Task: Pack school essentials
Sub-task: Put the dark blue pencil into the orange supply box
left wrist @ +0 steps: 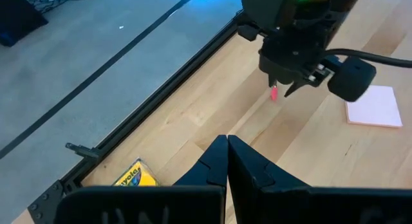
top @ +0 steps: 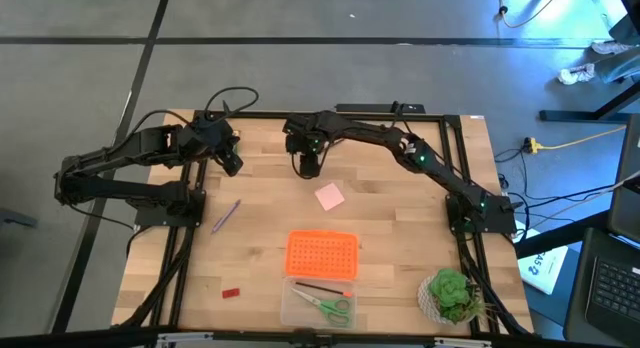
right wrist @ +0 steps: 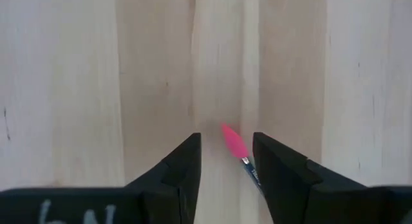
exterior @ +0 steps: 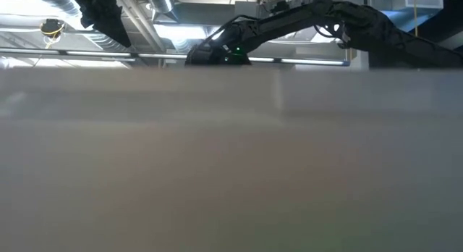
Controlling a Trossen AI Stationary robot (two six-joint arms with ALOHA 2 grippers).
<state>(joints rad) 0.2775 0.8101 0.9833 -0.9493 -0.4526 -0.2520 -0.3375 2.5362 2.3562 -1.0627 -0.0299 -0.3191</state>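
Note:
My right gripper [top: 308, 171] [right wrist: 225, 140] points down over the far middle of the table, part open above a thin pencil whose pink end [right wrist: 233, 143] shows between its fingertips. A pink square pad [top: 330, 196] lies flat on the table near it. A purple pencil [top: 226, 215] and a tiny red block [top: 231, 292] lie on the left half. Green-handled scissors [top: 330, 306] and a red pen [top: 322, 288] lie in the clear box [top: 318, 303]. My left gripper [top: 232, 163] [left wrist: 226, 141] hangs shut and empty at the far left, above the yellow crayon box [left wrist: 136, 176]. My right gripper holds nothing between its two fingers. The fingers come from above, pointing down, and the pencil lies on the table below them. Its pink end [left wrist: 273, 93] lies below the fingertips, on the wood.
An orange perforated lid [top: 321, 254] lies flat just behind the clear box at the near middle. A leafy potted plant [top: 450, 295] stands at the near right corner. Black frame rails [left wrist: 161, 89] run along the table's far edge and sides.

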